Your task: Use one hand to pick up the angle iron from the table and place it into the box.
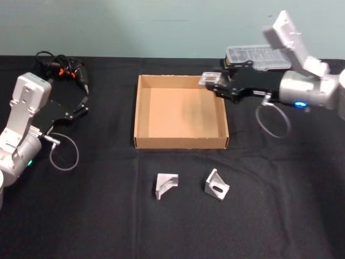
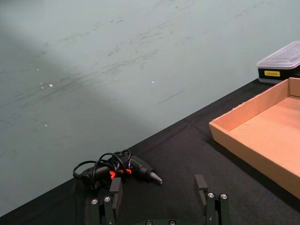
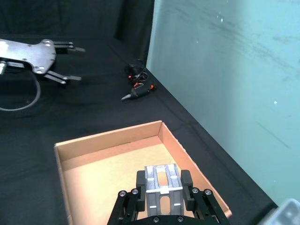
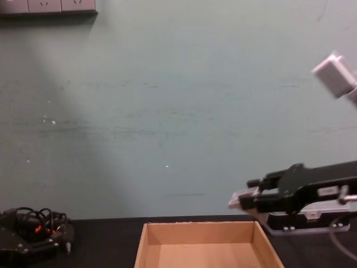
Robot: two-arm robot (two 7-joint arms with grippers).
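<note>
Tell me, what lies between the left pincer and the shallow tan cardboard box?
Nothing. In the head view, only bare black matte tabletop separates the open left pincer from the shallow tan cardboard box.

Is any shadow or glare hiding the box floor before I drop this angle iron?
Head view: only a faint soft shadow falls on the floor of the box below the right gripper; no glare. Right wrist view: the held angle iron is evenly lit, the floor readable. Chest view: a paler patch lies on the wall, clear of the box.

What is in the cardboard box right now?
Empty: the box shows a bare floor. The right gripper holds a metal bracket above its far corner.
</note>
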